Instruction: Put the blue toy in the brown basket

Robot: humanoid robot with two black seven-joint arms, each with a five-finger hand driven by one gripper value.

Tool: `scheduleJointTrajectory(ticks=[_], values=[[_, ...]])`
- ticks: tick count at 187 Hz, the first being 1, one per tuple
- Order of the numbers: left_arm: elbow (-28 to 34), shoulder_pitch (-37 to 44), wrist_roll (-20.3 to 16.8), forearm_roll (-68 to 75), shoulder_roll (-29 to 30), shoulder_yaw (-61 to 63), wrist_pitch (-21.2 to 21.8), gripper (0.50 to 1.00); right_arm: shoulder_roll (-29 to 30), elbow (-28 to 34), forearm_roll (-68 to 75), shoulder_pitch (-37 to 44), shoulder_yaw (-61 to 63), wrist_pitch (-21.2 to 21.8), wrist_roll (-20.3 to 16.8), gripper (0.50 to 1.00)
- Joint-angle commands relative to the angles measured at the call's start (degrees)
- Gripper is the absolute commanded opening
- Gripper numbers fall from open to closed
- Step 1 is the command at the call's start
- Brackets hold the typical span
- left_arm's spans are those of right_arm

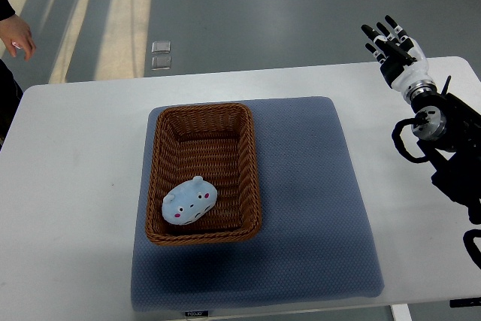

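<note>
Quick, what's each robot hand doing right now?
Left robot hand: not in view.
Right robot hand: open, fingers extended, holding nothing, raised past the table's far right edge.

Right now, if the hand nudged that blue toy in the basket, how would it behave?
The blue toy looks plush, so probably soft and light, squashing rather than cracking. Its rounded body might rock, but the brown basket walls would likely stop it rolling far.
</note>
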Motion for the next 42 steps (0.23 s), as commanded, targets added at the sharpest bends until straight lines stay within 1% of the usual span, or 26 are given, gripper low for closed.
scheduleJointTrajectory(ticks=[1,32,42], values=[[0.0,0.0,0.0,0.0,0.0,0.0,0.0,1.0,0.5,0.0,0.1,-0.3,0.0,-0.3,0.2,0.907],[0.0,0.0,0.0,0.0,0.0,0.0,0.0,1.0,1.0,0.1,0.1,-0.4,-0.6,-0.3,0.2,0.907],[0.0,0.0,0.0,0.0,0.0,0.0,0.0,1.0,1.2,0.1,-0.2,-0.4,-0.7,-0.4,0.9,0.907]])
